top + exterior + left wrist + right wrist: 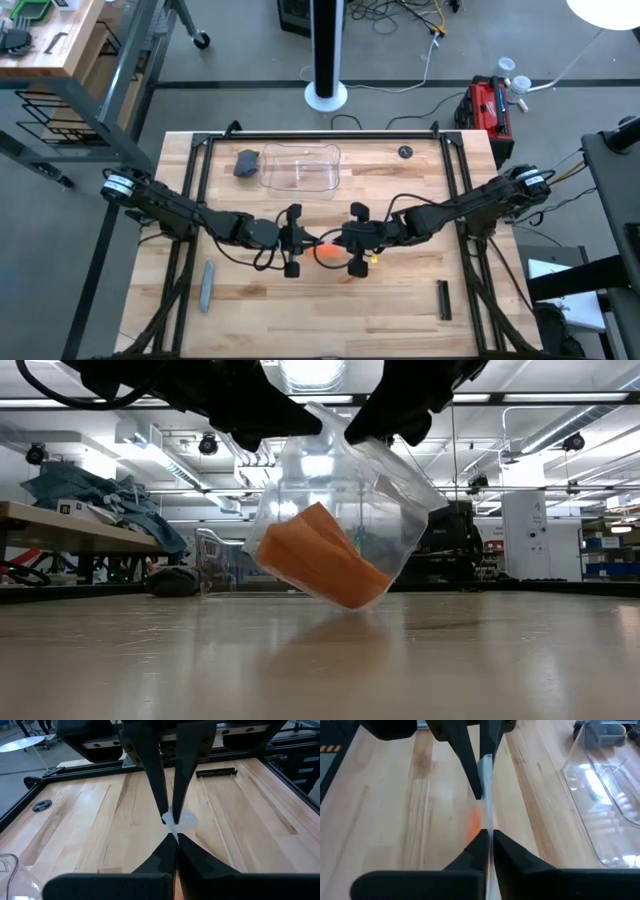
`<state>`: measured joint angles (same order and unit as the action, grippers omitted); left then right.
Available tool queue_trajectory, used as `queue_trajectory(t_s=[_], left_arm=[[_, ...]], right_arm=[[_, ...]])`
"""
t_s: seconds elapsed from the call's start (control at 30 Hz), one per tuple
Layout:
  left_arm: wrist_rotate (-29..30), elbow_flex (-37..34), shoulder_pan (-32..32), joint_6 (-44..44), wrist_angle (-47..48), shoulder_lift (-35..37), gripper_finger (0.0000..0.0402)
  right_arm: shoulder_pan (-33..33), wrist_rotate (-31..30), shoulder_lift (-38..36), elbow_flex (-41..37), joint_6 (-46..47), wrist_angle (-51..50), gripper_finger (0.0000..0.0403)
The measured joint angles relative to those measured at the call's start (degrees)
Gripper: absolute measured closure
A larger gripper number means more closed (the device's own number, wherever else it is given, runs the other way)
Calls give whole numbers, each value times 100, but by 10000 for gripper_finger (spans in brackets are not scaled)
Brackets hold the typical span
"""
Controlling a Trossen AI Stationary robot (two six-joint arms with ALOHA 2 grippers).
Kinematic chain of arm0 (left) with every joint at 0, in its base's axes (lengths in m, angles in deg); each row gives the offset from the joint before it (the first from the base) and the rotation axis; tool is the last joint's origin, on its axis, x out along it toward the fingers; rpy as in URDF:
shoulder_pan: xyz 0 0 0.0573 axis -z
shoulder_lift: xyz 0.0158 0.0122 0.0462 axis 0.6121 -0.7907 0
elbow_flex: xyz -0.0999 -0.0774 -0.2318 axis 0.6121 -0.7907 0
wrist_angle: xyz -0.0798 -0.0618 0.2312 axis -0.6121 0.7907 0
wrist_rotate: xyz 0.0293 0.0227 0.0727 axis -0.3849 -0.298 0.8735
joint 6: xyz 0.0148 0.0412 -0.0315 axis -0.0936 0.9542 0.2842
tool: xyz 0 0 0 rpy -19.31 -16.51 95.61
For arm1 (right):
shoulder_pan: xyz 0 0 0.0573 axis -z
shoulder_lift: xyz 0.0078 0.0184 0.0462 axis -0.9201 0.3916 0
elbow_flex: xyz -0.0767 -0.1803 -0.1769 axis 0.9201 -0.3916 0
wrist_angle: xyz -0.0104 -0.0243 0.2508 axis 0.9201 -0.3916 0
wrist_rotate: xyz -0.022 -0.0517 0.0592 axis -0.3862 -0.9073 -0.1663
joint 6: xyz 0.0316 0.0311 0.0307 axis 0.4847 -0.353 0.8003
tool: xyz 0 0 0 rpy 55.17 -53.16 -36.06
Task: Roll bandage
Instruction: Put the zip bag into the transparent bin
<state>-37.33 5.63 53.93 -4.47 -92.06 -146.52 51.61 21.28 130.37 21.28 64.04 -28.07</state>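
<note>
Hanging above the table's middle, orange bandage (322,557) inside a clear plastic wrapper (400,500), lifted clear of the wooden table (330,300); pinched at the wrapper's top edge by left gripper (296,241) and right gripper (352,241), both clamped on the plastic. Farther back, a clear tray (300,168) beside a grey lump (246,163).

A workshop or lab is showing: exposed ceiling ducts (160,445), strip lights (570,400), a cluttered workbench (70,525), floor cables (400,20).
</note>
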Motion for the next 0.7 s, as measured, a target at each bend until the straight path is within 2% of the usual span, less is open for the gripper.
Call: queue_trajectory(t_s=[0.1,0.2,0.43,0.57,0.7], left_arm=[[0,0,0,-2,0,0,401],[2,0,0,-203,-2,0,401],[-24,0,0,-844,-15,4,399],[-197,-7,-13,-1062,-190,22,373],[-194,-7,-103,-1162,-257,10,327]], right_arm=[[0,135,-38,0,-70,-7,364],[0,143,-36,0,-85,-31,393],[0,119,-9,0,-109,-34,400],[-2,117,-9,1,-122,-20,401],[-4,108,-7,2,-221,-10,402]])
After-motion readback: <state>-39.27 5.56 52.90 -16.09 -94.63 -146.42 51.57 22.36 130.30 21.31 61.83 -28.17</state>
